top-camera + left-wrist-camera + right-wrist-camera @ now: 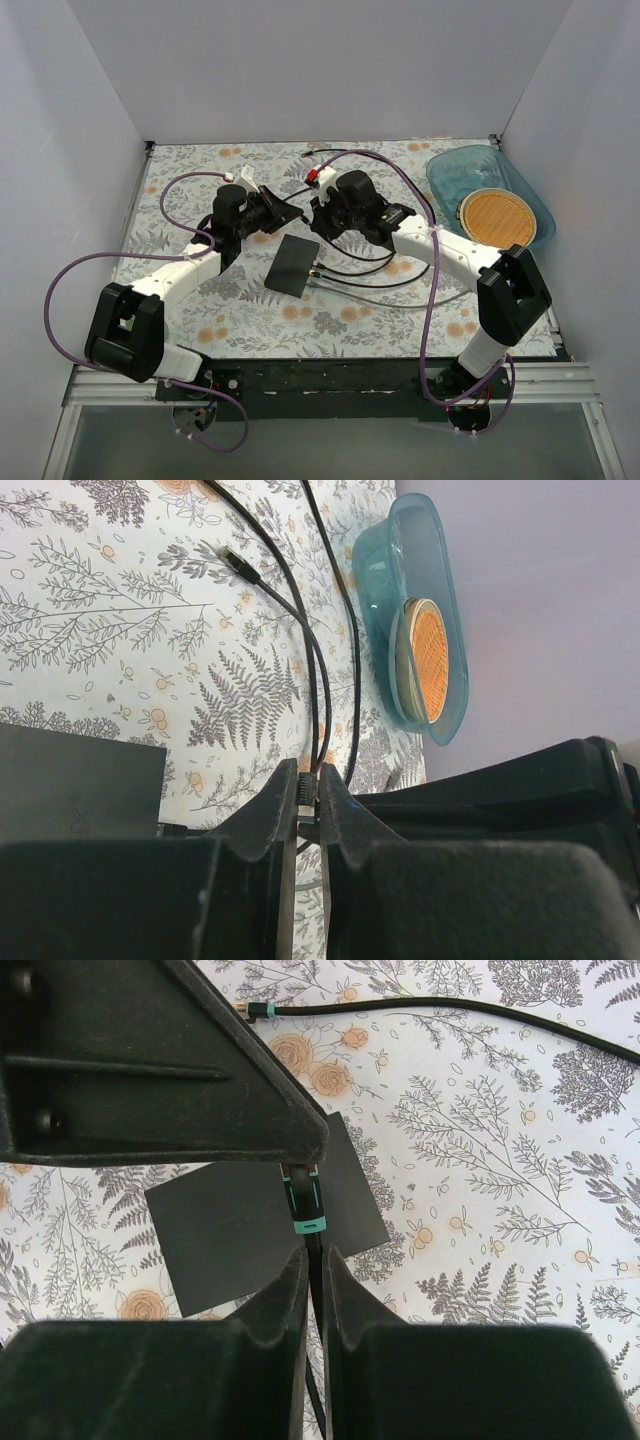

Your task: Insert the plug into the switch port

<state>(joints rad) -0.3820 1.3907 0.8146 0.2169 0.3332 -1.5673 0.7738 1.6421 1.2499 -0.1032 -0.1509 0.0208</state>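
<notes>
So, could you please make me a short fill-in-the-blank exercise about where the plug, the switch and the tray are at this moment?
1. In the right wrist view, the plug shows in front of the flat black ___, not in a port.
2. The left hand is ___ on the plug.
3. The blue tray stands nearest the ___ arm.
4. Inside the tray lies one round ___ disc.
Missing words: switch; shut; right; orange.
</notes>
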